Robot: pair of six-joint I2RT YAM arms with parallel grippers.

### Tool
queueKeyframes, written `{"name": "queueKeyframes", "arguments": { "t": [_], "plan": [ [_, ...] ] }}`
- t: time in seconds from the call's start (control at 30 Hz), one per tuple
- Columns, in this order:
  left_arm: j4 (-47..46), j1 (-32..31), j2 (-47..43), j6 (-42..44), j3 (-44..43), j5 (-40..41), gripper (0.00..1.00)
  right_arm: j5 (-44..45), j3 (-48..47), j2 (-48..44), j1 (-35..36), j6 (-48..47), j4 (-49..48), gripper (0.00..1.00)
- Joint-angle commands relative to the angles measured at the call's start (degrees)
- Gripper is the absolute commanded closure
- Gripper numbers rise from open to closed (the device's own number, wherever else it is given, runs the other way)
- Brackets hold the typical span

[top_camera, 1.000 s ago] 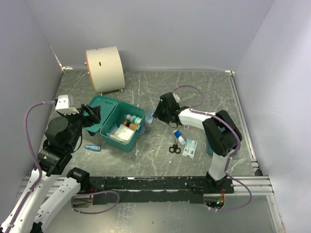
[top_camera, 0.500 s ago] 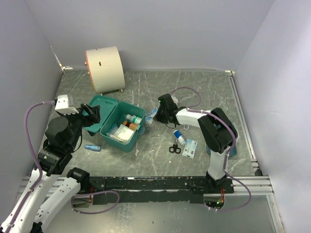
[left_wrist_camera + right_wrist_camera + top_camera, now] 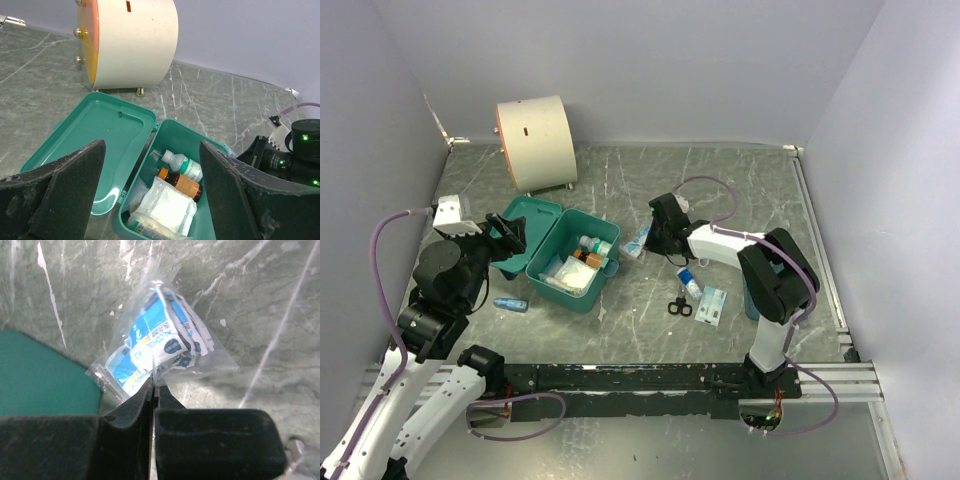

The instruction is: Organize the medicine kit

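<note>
top view, kit: you find the medicine kit [image 3: 570,298] left of centre on the table [image 3: 740,190], its lid thrown back flat to the left.
top view, left pincer: your left gripper [image 3: 508,238] hangs over the open lid, jaws spread wide, gripping nothing.
top view, right pincer: your right gripper [image 3: 650,240] sits low just right of the kit, at a clear packet [image 3: 636,246].
top view, loose items: scissors [image 3: 680,306], a small bottle [image 3: 688,280] and a flat card [image 3: 711,305] lie right of centre; a blue tube [image 3: 510,304] lies lower left of the kit; a cream drum [image 3: 535,140] stands at upper left.
left wrist, kit: between your two parted fingers you look into the box; a white bottle [image 3: 182,162], an amber bottle [image 3: 182,184] and a white pack [image 3: 167,205] lie inside.
right wrist, pincer: your jaws are pressed together on the packet's lower edge, pinching the plastic; blue-and-white sachets show inside it.
right wrist, kit: its teal corner fills the left of the frame, just beside the packet.
</note>
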State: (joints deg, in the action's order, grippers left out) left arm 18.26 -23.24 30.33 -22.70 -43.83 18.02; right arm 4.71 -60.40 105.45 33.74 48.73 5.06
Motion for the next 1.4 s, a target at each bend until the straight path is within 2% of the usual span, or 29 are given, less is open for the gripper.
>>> {"name": "queueKeyframes", "arguments": {
  "t": [0.0,0.2,0.6,0.7,0.83,0.97,1.07,1.27,1.37],
  "plan": [
    [-1.9,-0.2,-0.2,0.6,0.2,1.0,0.14,-0.6,1.4,-4.9,-0.3,-6.4,5.3,1.00],
    [-1.9,-0.2,-0.1,0.4,0.2,0.4,0.14,-2.5,2.3,-9.3,-0.3,-11.6,9.5,1.00],
    [-2.1,-0.2,0.6,0.0,0.2,-1.1,0.14,-0.3,2.3,-20.2,-0.3,-19.6,9.1,1.00],
    [-2.9,-0.2,0.8,-0.7,0.4,-2.5,0.14,-2.6,1.6,-23.5,-0.3,-23.4,8.7,1.00],
    [-5.7,-0.2,2.6,-1.7,1.1,-11.0,0.13,-9.4,0.2,-27.0,-0.3,-28.1,7.1,1.00],
    [-5.2,-0.2,6.8,-2.6,-0.3,-14.8,0.12,-16.9,-1.4,-29.0,-0.2,-30.1,5.6,1.00],
    [-6.7,-0.2,9.9,-3.8,0.2,-20.6,0.11,-21.4,-2.9,-29.5,-0.1,-30.7,5.3,1.00],
    [-21.2,-0.2,17.8,-15.8,3.7,-38.9,0.14,-32.0,-0.8,-32.8,0.6,-31.4,1.1,1.00],
    [-26.1,-0.2,21.9,-23.3,3.6,-43.6,0.15,-37.7,0.9,-33.1,1.3,-30.5,-3.0,1.00]
  ]
}}
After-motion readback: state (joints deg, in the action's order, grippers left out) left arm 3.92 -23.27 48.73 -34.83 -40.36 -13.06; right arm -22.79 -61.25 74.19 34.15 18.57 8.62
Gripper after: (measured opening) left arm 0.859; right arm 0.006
